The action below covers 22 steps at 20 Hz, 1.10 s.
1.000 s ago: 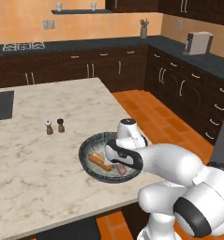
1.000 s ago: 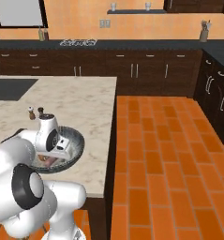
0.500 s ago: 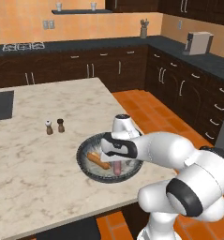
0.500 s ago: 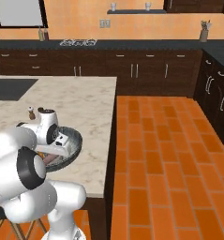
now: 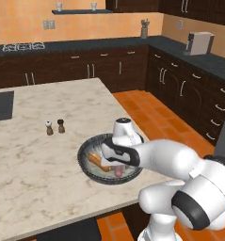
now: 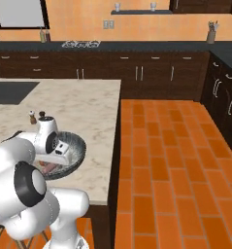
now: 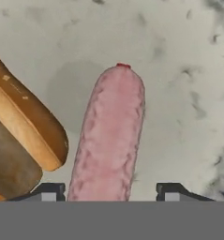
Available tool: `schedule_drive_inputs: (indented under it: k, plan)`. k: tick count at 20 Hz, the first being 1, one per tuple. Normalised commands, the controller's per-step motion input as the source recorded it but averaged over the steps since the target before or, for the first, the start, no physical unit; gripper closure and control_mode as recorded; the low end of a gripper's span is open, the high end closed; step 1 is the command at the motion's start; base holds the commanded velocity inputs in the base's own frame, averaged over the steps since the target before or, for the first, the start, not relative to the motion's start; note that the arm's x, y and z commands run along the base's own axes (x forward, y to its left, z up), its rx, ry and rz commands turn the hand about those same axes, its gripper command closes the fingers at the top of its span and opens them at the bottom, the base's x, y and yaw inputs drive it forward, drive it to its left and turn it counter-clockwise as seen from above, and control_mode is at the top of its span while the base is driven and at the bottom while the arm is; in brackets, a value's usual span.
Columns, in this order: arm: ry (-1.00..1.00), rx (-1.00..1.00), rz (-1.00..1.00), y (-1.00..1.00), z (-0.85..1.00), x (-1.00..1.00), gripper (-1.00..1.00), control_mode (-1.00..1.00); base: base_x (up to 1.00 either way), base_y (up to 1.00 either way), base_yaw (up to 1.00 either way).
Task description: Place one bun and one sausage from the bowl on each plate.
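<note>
I have the arm bent low over the surface, its white forearm reaching from the lower right of the left base view with the wrist turned straight down into the bowl. The pincer sits just above the bowl's floor, and in the hand view its two dark tips stand apart on either side of a pink sausage, which runs from between them toward 12 o'clock. The tips look parted with a gap on each side of the sausage; I cannot tell whether they touch it. At 9 o'clock of the sausage lies a brown bun with a pale cut edge, close beside it but apart. The bowl rests near the surface's edge facing the orange floor; in the left base view I see orange-brown food and a pink end inside it. At 10 o'clock from the bowl stand two small shakers, well apart from it
</note>
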Motion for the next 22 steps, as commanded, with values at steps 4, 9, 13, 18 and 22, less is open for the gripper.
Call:
schedule_drive_inputs:
  k: [4, 9, 13, 18, 22]
  plan:
    - [-0.01, 0.00, 0.00, 0.00, -0.12, 0.00, 1.00, -1.00, 0.00, 0.00, 0.00]
    - [-0.14, 0.02, -0.08, -0.04, 0.51, -0.31, 1.00, -1.00, 0.00, 0.00, 0.00]
    - [-0.34, 0.10, -0.14, -0.57, 0.91, -0.99, 1.00, -1.00, 0.00, 0.00, 0.00]
    - [-0.15, 0.01, 0.00, -0.31, 0.17, -0.60, 1.00, 1.00, -0.40, 0.00, 0.03]
    - [0.00, 0.00, 0.00, 0.00, 0.00, 0.00, 1.00, 1.00, -0.95, 0.49, 0.16]
